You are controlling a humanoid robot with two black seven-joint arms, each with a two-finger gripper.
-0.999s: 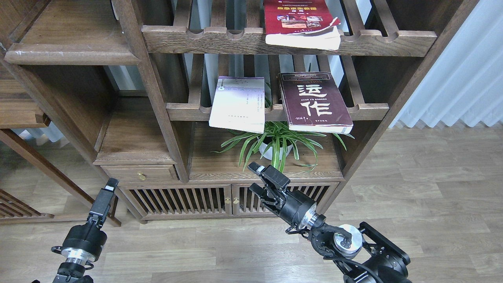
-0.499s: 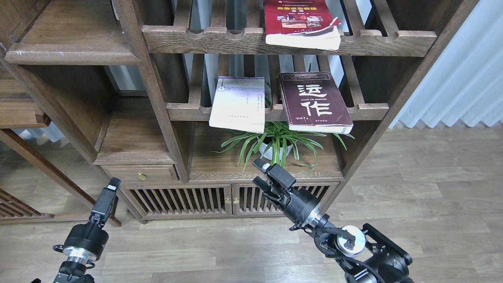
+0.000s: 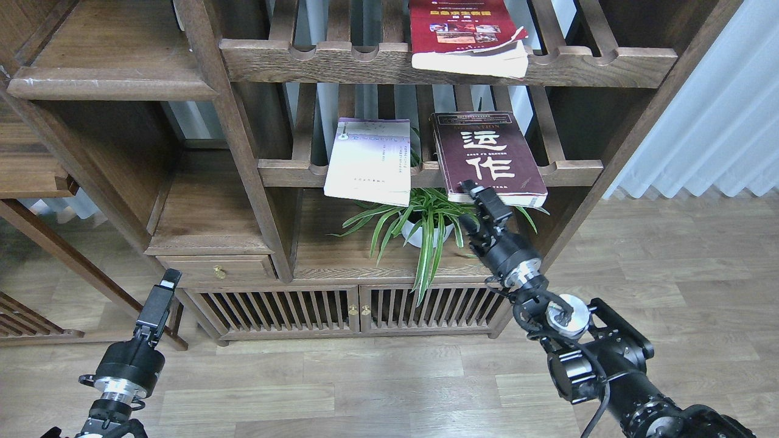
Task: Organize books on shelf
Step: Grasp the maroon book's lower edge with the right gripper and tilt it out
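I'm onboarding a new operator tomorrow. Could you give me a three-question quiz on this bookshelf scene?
1. True or false: the right hand holds the maroon book.
2. Which book lies on the upper slatted rack? A lavender-white, B red, C maroon.
3. Fill in: below the lavender-white book stands a potted ____.

Key: 1 false, it is at the book's front edge, fingers apart. 2 B, the red book. 3 plant.

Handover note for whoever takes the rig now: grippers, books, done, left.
Right gripper: open, at the front edge of the maroon book, nothing gripped.
Left gripper: in the air, in front of the shelf; state unclear.
Maroon book and lavender book lie on the middle slatted rack; red book on the top rack.
Solid shelf, upper left: no books visible on it.
Left: all three books.
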